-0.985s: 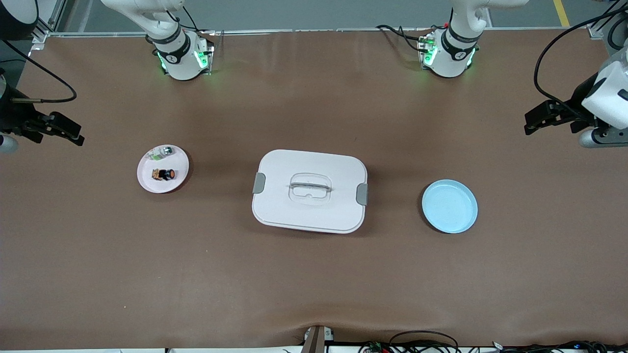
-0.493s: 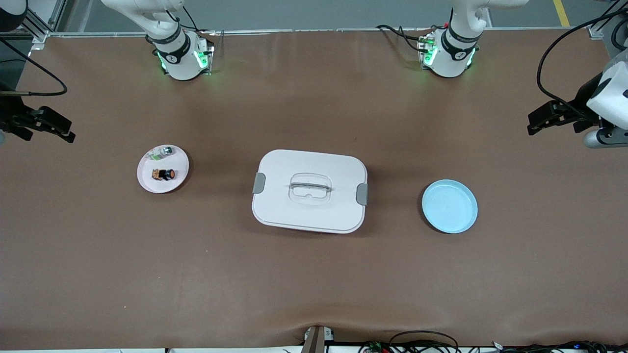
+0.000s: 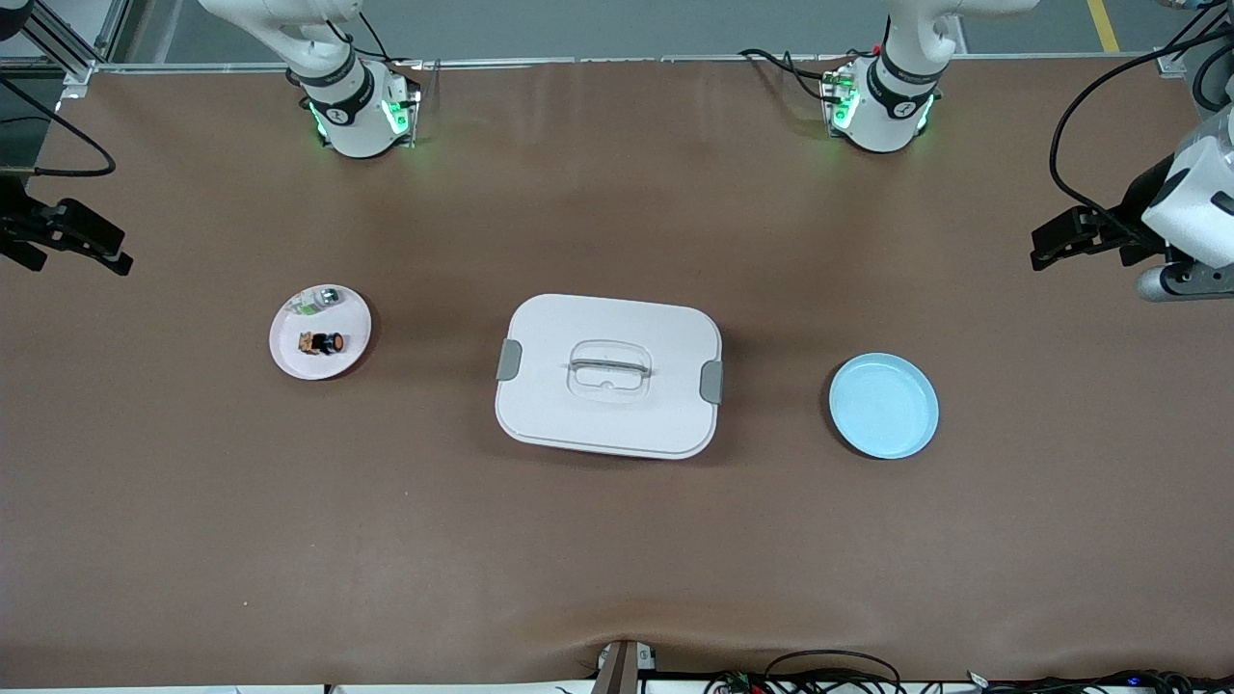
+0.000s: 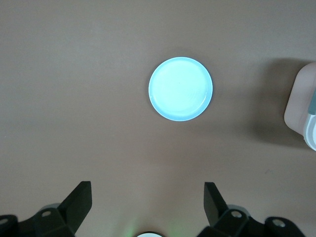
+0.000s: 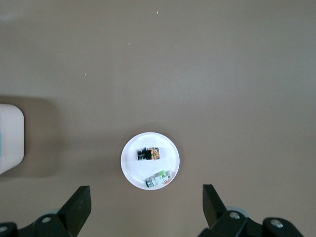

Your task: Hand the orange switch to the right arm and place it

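While the switch [image 3: 322, 342] lies on the white plate [image 3: 289, 359] beside a green part [image 3: 316, 303], my left gripper [image 3: 1049, 247] and right gripper [image 3: 92, 249] hang released. Small, rigid, probably light: I'd pinch its black barrel.

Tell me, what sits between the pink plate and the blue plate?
A white lidded box lies between the pink plate and blue plate, shown in the front view.
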`<state>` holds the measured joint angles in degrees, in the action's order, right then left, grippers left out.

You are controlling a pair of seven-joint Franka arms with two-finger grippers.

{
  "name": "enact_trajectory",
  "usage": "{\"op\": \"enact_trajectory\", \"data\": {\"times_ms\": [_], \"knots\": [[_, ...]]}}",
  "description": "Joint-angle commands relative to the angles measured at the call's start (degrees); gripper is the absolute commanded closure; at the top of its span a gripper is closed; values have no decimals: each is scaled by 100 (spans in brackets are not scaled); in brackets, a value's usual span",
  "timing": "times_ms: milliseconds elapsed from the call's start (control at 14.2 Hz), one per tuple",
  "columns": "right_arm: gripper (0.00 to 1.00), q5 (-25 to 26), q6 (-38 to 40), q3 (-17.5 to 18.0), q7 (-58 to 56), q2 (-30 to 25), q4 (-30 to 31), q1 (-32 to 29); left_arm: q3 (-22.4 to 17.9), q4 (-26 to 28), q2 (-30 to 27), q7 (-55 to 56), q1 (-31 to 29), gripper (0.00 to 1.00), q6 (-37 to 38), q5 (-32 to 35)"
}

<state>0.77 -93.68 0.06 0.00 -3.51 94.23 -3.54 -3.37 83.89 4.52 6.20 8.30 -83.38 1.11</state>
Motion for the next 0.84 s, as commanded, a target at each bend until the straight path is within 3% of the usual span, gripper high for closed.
{"op": "enact_trajectory", "data": {"times_ms": [0,774], "knots": [[0,-59,183,47,-79,34,-80,-6,-49,-328,-12,-48,40,0,286,21],[0,-68,174,47,-79,34,-124,3,-23,-382,-12,40,40,0,305,-5]]}}
